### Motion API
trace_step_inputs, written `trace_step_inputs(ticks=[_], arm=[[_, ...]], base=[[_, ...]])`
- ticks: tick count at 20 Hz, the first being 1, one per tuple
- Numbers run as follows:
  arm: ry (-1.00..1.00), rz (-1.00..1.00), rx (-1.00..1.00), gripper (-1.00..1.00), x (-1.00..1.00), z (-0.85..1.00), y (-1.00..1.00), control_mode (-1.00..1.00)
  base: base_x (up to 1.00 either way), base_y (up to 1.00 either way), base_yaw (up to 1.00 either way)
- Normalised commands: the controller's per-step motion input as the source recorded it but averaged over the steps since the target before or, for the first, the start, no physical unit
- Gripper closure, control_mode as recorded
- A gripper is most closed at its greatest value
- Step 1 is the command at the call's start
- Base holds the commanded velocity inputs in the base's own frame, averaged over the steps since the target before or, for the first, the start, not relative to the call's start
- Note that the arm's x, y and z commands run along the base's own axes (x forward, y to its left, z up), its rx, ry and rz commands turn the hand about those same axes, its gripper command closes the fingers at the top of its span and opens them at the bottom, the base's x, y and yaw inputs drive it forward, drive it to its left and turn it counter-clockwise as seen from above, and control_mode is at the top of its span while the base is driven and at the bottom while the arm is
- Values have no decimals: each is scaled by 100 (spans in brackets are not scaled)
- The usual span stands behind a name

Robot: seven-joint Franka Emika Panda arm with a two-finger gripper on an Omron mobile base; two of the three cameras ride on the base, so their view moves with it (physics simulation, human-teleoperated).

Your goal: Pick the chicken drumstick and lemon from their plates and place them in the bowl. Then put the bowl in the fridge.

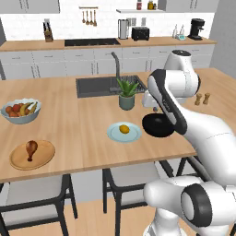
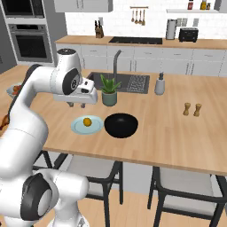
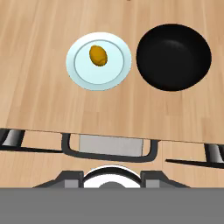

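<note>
The chicken drumstick (image 1: 31, 148) lies on the wooden plate (image 1: 32, 155), far left of the bowl (image 1: 158, 125). The lemon (image 1: 124, 129) sits on the blue plate (image 1: 124, 132), just left of the bowl. The gripper (image 2: 76, 104) hangs high up, short of that plate; I cannot tell if its fingers are apart. It should go forward and a little left to get over the lemon, then down, and pinch it softly so it does not roll away

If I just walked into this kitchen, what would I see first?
The big white robot arm bends over the wooden island, its pincer hanging above the counter. In front of it the lemon sits on a pale blue plate, beside an empty black bowl. Farther left a chicken drumstick lies on a wooden plate.
</note>
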Motion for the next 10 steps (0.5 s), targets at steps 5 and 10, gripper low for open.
trace_step_inputs(ticks=[5,10], arm=[[-2,0,0,-100,-39,-1,2,-100],[-4,3,-3,-100,-49,-19,9,-100]], base=[[0,0,0],[0,0,0]])
